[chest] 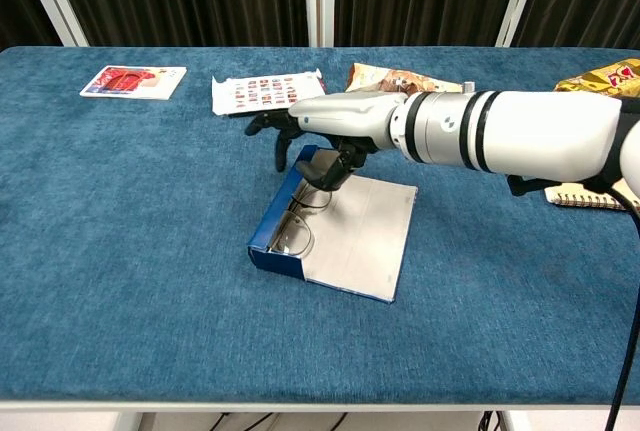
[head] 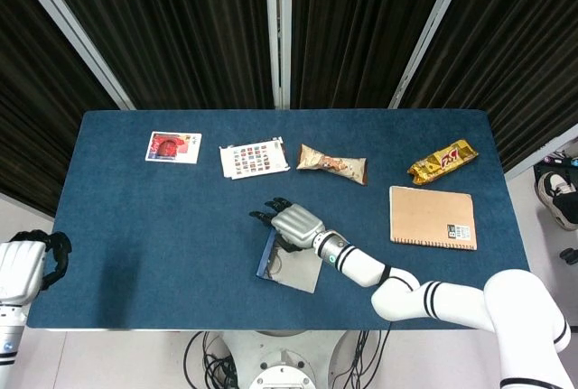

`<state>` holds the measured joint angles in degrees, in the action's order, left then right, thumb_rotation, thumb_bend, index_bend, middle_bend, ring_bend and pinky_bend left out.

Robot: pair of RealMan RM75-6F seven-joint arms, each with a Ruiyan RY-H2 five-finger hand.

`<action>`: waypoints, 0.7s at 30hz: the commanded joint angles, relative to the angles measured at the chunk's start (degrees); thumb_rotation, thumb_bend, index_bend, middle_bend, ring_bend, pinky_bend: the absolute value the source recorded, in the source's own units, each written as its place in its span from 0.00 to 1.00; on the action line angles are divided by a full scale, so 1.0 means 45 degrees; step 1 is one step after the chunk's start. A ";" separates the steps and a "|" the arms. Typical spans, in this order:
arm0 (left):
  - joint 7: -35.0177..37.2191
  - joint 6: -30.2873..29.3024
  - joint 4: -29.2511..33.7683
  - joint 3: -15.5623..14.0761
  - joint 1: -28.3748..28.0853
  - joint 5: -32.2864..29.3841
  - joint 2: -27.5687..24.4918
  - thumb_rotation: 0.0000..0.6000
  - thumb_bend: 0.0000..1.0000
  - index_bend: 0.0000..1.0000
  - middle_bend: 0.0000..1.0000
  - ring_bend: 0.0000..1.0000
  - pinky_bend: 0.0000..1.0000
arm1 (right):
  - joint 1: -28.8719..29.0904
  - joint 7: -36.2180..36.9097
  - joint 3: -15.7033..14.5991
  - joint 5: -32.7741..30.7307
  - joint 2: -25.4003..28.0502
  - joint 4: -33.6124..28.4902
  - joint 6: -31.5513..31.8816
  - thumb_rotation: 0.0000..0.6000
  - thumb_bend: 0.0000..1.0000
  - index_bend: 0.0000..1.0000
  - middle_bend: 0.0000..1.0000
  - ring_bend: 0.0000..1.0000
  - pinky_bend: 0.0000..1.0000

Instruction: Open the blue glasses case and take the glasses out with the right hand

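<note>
Blue-clothed table (head: 135,226) with open blue glasses case (chest: 345,231), notebook (head: 432,217), two snack packets, two cards.
</note>
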<state>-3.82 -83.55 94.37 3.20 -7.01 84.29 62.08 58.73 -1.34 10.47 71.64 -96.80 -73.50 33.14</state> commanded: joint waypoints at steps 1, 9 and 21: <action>0.0006 0.0015 0.0006 0.0003 -0.0007 -0.0011 -0.0004 1.00 0.58 0.66 0.64 0.45 0.44 | -0.0089 -0.0154 -0.0107 -0.0247 0.0220 -0.0116 -0.0014 1.00 0.65 0.03 0.29 0.00 0.00; 0.0052 -0.0005 0.0019 -0.0009 -0.0001 0.0031 -0.0018 1.00 0.58 0.66 0.64 0.45 0.44 | -0.1442 -0.0536 -0.1098 -0.0093 0.2065 -0.2070 0.1237 1.00 0.63 0.03 0.31 0.00 0.00; -0.0057 -0.0007 0.0064 -0.0004 0.0004 -0.0007 -0.0020 1.00 0.58 0.66 0.64 0.45 0.44 | -0.1443 -0.1081 -0.1151 0.0078 0.2162 -0.2832 0.1374 1.00 0.32 0.16 0.26 0.00 0.00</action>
<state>-4.07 -83.59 94.66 3.18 -6.99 84.25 61.99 51.54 -5.89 4.92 72.16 -86.24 -86.96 40.08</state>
